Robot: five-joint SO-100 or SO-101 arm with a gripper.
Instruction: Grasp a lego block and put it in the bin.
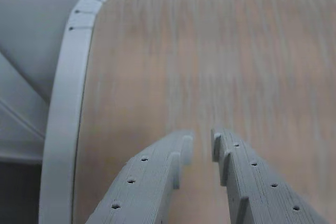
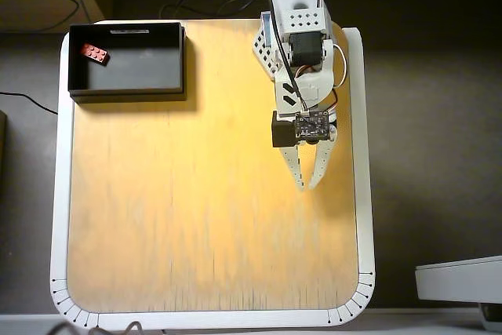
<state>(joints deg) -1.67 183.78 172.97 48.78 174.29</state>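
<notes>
- The pale grey two-finger gripper hangs slightly parted, a narrow gap between its tips, gripping nothing, above the bare wooden table.
- The small red studded lego block lies inside the shallow black rectangular bin, far left in the overhead view.

Close wrist view; top-down overhead view

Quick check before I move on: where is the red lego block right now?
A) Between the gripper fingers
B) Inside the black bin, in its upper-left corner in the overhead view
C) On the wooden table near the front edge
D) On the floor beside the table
B: the overhead view shows the lego block lying on the floor of the bin, while the gripper holds nothing between its slightly parted fingers.
</notes>
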